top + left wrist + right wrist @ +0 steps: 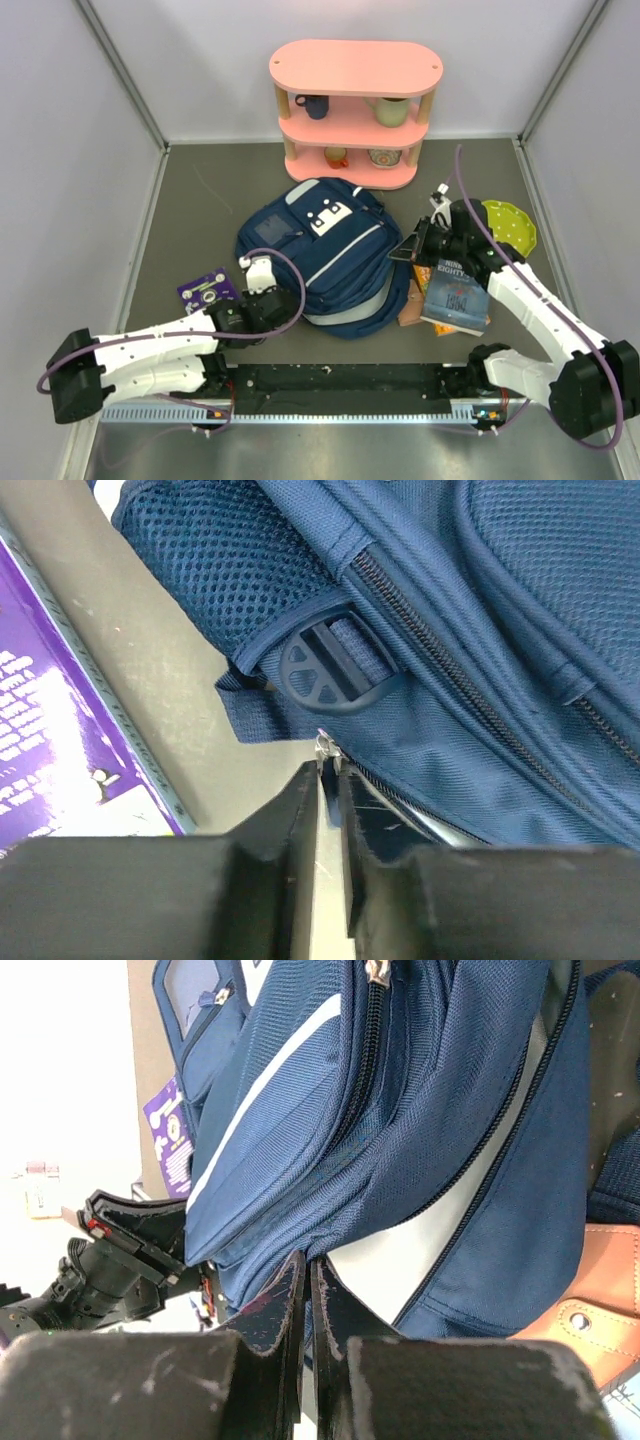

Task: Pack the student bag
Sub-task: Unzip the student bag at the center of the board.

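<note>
A small metal zipper pull at the navy-blue striped fabric backpack's left edge is pinched by the left hand; the right hand is shut tight against its right side.

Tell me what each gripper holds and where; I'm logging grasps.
Left gripper pinches the student bag's zipper pull; right gripper pinches its fabric edge.
</note>
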Available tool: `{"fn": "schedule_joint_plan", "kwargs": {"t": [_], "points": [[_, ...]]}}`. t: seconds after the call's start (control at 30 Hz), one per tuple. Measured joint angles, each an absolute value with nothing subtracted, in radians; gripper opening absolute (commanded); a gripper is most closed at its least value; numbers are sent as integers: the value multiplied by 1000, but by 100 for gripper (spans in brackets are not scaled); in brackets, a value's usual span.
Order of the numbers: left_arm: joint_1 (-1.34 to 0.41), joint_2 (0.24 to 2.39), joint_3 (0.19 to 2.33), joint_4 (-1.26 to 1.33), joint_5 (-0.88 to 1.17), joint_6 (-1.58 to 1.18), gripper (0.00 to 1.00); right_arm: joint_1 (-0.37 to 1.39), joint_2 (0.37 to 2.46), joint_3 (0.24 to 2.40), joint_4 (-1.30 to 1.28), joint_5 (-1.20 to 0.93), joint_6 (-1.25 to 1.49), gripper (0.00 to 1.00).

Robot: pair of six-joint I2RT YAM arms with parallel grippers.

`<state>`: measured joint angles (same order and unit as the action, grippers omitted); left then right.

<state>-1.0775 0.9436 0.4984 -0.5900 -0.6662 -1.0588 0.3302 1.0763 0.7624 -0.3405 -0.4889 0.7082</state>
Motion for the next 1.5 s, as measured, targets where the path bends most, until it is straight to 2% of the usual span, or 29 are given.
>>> {"fn": "schedule_joint_plan", "kwargs": {"t": [0.07, 0.2, 0.27, 0.3, 0.33, 0.47, 0.6, 0.67, 0.7, 0.8, 0.87, 0.97, 1.13, 1.3, 1.5], "points": [[-1075, 928, 497, -578, -648, -1024, 67, 328, 1073, 762, -335, -501, 715, 0], [-1074, 868, 529, -597, -607, -973, 81, 334, 1059, 761, -323, -511, 738, 0], [-1074, 810, 588, -617, -595, -944, 84, 345, 1053, 761, -313, -510, 752, 0], [-1074, 795, 605, -617, -594, -934, 89, 349, 1053, 761, -307, -510, 761, 0], [-1074, 769, 631, -615, -590, -908, 98, 356, 1053, 761, -303, -509, 768, 0], [-1074, 709, 717, -590, -592, -801, 99, 393, 1057, 761, -288, -486, 811, 0], [-1074, 772, 844, -590, -605, -692, 99, 514, 1080, 760, -255, -392, 902, 1], [-1064, 835, 918, -588, -604, -640, 99, 583, 1082, 744, -224, -340, 955, 23], [-1056, 871, 959, -591, -597, -614, 99, 604, 1082, 733, -214, -320, 980, 46], [-1011, 976, 1060, -586, -555, -546, 99, 625, 1073, 721, -242, -248, 1014, 92], [-964, 1030, 1110, -580, -502, -508, 99, 620, 1025, 722, -304, -155, 1004, 98], [-886, 1083, 1149, -554, -384, -466, 99, 557, 890, 730, -397, -42, 966, 99], [-846, 1218, 1190, -456, -185, -439, 99, 268, 763, 789, -511, 30, 894, 99], [-860, 1448, 1211, -281, 40, -489, 99, 17, 797, 794, -621, 5, 804, 99], [-899, 1761, 1365, -182, 224, -549, 99, -230, 890, 745, -665, -69, 751, 99]]}}
